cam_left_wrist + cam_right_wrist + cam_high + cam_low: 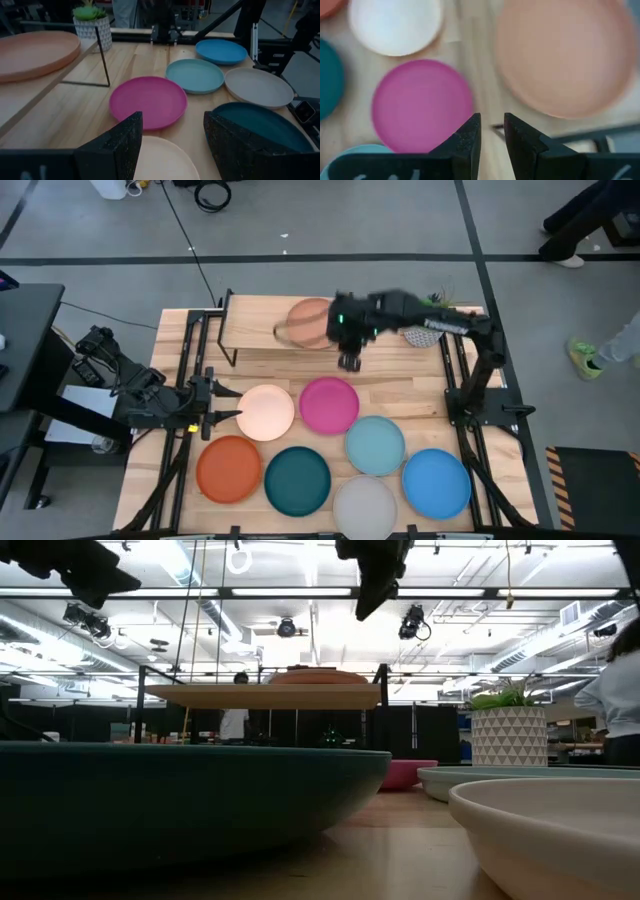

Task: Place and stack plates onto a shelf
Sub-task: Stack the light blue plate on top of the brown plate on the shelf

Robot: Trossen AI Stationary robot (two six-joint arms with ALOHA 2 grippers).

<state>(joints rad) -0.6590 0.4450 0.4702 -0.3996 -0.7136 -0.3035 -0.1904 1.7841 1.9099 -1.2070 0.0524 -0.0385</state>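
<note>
A tan plate [310, 322] lies flat on the shelf [260, 330], a wood plank on thin black legs at the table's far side. My right gripper [492, 125] hangs above the table just in front of the shelf's near edge, its fingers a narrow gap apart and empty. My left gripper [172, 135] waits open beside the peach plate [265, 412], on its left. On the table also lie the magenta [329, 404], light blue [375, 445], bright blue [436, 482], orange [228, 469], dark teal [297, 480] and pale grey [365, 507] plates.
A potted plant in a white patterned pot [425, 332] stands at the shelf's right end, under my right arm. The shelf's black leg [102, 60] stands near the magenta plate [148, 101]. People stand in the room beyond the table.
</note>
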